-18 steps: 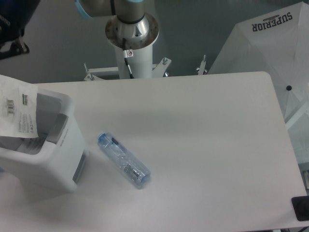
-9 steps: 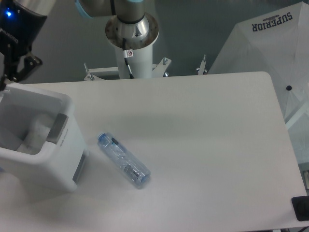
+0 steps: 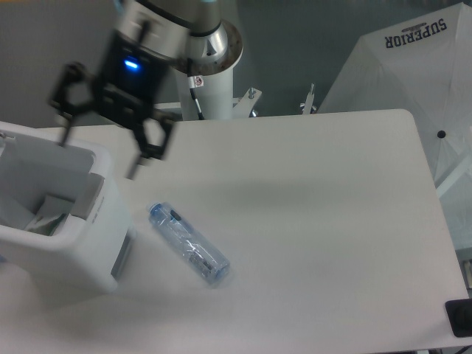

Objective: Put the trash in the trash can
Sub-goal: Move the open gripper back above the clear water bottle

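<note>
The end effector [image 3: 99, 157] hangs above the back left part of the table [image 3: 310, 221], its two dark fingers [image 3: 151, 144] spread wide apart and pointing down, with nothing between them; a small blue light glows on its body. It sits over the gap between the trash can [image 3: 63, 243] and the open tabletop, near the bin's back right corner but apart from it. The trash can, a big white boxy bin with rounded corners, stands at the left edge of the table with its open top facing up and a grey panel on the side that faces the bottle. Inside it, low toward the front right, lies something pale and flat that looks like the packet [image 3: 40, 215], though the view into the bin is too dim to make out any print on it. The bottle [image 3: 188, 244], clear plastic with a blue cap, lies on its side on the table just to the right of the bin, not touching it, angled so that one end points toward the back left and the other toward the front right. Behind the table stands the arm's white mounting post [image 3: 203, 74], and a white umbrella [image 3: 413, 66] with dark lettering fills the upper right corner.
</note>
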Tool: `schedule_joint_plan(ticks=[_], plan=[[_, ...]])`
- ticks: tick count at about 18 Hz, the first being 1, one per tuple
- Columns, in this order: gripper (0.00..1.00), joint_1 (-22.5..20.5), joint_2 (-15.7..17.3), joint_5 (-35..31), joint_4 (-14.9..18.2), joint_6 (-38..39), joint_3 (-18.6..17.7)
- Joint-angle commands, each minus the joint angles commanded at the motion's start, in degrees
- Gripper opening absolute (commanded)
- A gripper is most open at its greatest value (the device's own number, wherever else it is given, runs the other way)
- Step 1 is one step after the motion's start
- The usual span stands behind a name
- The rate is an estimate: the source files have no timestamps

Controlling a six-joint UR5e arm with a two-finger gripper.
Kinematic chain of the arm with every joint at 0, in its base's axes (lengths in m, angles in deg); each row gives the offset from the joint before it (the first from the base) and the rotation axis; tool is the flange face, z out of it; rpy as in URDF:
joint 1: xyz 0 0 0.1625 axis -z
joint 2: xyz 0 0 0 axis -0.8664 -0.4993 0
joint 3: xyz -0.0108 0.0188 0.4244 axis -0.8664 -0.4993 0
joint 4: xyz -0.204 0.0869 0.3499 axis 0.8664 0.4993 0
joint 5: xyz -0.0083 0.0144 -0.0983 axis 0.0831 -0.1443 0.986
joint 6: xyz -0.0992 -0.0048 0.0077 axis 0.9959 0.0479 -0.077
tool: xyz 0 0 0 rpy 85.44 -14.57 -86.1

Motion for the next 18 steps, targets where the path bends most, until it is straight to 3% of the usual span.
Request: schedule_joint_plan(ticks=[4,8,18], plan=[[1.0,-2.1,-5.4,-2.3,0.0,-1.2,0.4],[1.0,-2.1,-7.7,-6.9,0.0,-2.5,0.7],[1.0,-2.2,-10.6,-7.7,-0.9,-3.5,1.7]])
